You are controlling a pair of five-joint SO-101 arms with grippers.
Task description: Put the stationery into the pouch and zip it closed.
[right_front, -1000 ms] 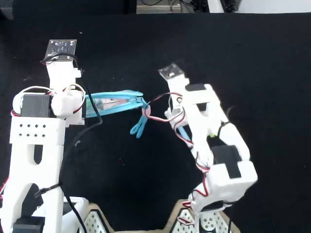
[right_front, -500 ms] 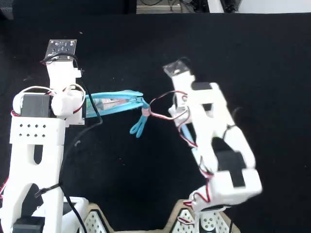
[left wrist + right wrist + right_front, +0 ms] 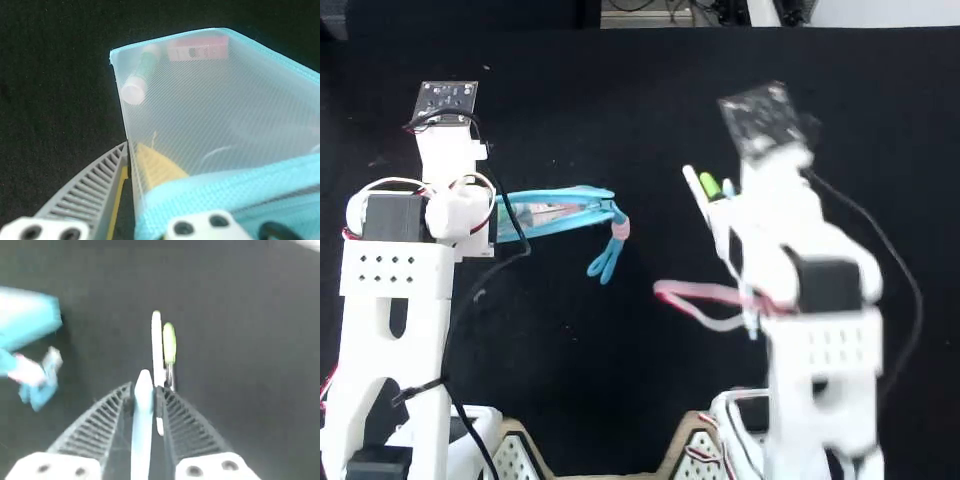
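Pouch: the translucent blue pouch [image 3: 560, 212] is gripped by one end in the left pincer [image 3: 129, 160] and stands on edge, stretching away from that pincer toward the right pincer [image 3: 725, 215].
Pouch contents: a green stick with a white cap [image 3: 136, 85] and a pink item [image 3: 197, 50] are seen through the mesh at the end far from the left pincer.
Zip: the top seam looks parted in the high view; the blue pull cord [image 3: 607, 262] hangs at the pouch's free end, between the two pincers.
Pens: the pale blue pen is in the right pincer; the white and green-tipped ones lie on the bench beyond the pincer's tips.
Left pincer: closed narrowly on the pouch's edge.
Right pincer: clamped on the pale blue pen, held apart from the pouch's free end above the black bench [image 3: 620, 100].
Step in hand: loading is judged unfinished, since the pens are outside the pouch.
Next move: each pen's tip must be lined up with the parted seam and slid in lengthwise while the pouch is kept steady; only then can the pull be caught and drawn along.
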